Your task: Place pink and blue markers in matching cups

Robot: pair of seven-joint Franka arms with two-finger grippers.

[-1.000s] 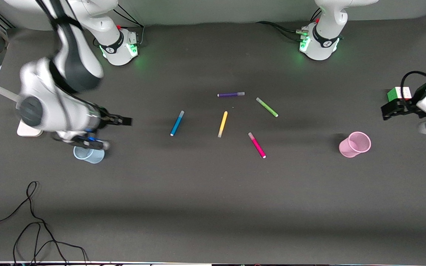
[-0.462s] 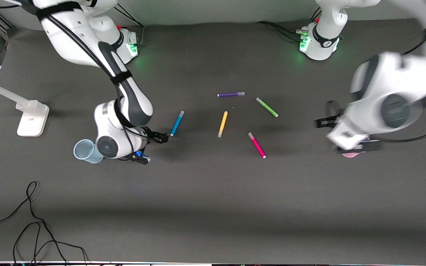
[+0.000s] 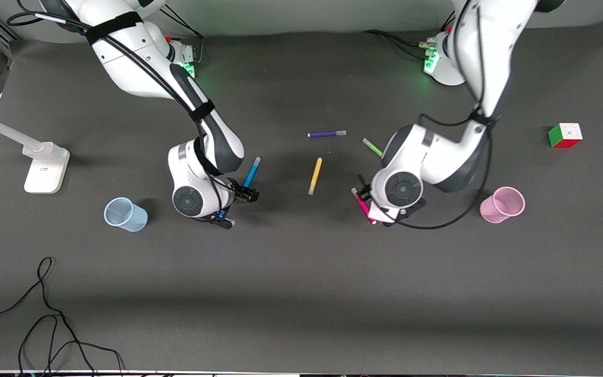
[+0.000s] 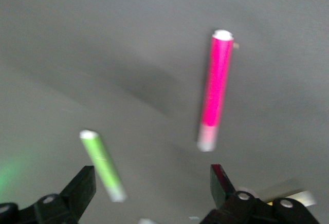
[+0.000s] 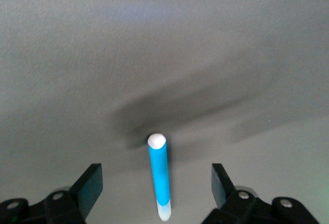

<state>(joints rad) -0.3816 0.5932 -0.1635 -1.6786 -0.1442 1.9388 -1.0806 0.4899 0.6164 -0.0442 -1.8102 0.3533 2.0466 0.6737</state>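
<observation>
Markers lie flat on the dark tabletop: the slim bright blue felt-tip marker sits under the right end effector, whose fingers are spread apart, with the pale blue translucent cup toward that arm's end. The left end effector, fingers also spread, hovers over the magenta-pink marker, while the pale pink translucent cup stands toward the left arm's end.

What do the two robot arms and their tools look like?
Both arms are glossy white with dark grey joint sections and round grey caps. Black cables run along them, held by black straps. Green lights glow at the bases. The left tool and right tool have black fingers.
</observation>
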